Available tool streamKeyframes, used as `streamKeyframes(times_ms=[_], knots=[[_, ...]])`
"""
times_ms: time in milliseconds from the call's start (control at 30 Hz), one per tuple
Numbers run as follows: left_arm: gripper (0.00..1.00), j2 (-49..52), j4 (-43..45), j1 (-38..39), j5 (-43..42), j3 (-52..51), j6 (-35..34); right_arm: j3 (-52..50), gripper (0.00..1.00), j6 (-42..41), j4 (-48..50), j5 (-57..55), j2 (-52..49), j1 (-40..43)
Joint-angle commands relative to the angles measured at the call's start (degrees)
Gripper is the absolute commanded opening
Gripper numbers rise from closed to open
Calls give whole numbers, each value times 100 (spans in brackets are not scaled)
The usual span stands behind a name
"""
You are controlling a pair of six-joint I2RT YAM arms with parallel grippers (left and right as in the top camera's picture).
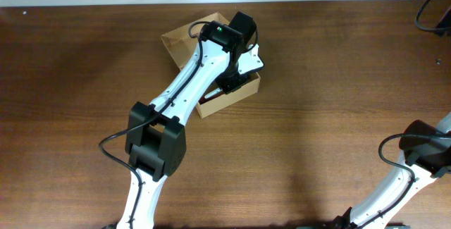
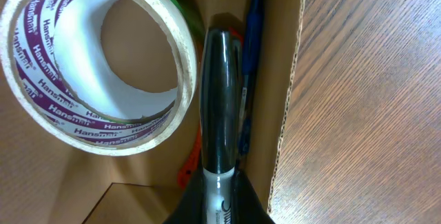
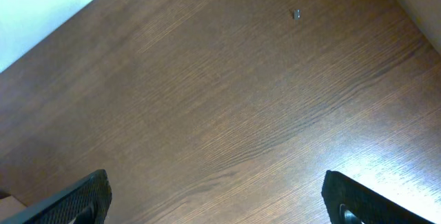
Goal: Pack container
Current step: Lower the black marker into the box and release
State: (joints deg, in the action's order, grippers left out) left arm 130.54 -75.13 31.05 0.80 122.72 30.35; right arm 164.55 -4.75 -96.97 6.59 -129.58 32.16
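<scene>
Closest, the left gripper (image 2: 219, 200) clamps a glossy black marker (image 2: 220, 100) inside the container (image 2: 277, 79), a corrugated cardboard box on the wood-grain table (image 3: 227, 100). Beyond lie a printed tape roll (image 2: 41, 107), a blue pen (image 2: 252, 45) and something orange, mostly hidden. Well apart from the container, the right gripper (image 3: 217, 202) gapes wide.

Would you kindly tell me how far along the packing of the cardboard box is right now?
Done: a tape roll, a blue pen and an orange item already lie in the cardboard box. In hand: the left gripper is shut on a black marker, held inside the box beside the pen. Left: release the marker, withdraw, and probably close the box. The right gripper hangs open over the table.
</scene>
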Motion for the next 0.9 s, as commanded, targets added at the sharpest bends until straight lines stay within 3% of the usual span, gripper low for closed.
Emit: streamKeyframes(times_ms=[0, 233, 267, 400, 567, 733, 800, 867], knots=[[2, 197, 4, -44, -105, 103, -120, 24, 99, -44, -33, 31, 59, -26], [2, 319, -55, -44, -103, 103, -120, 24, 99, -44, -33, 31, 59, -26], [6, 319, -48, -46, -103, 103, -120, 24, 99, -44, -33, 31, 59, -26], [67, 319, -50, -46, -94, 103, -164, 24, 99, -44, -33, 31, 59, -26], [63, 317, -103, -46, 72, 236, -317, 24, 99, -44, -33, 31, 59, -26], [59, 317, -525, -46, 76, 1014, -378, 24, 99, -44, -33, 31, 59, -26], [53, 317, -778, -46, 74, 1425, -415, 24, 99, -44, -33, 31, 59, -26], [41, 317, -1104, -46, 74, 1899, -544, 24, 99, -44, -33, 31, 59, -26]])
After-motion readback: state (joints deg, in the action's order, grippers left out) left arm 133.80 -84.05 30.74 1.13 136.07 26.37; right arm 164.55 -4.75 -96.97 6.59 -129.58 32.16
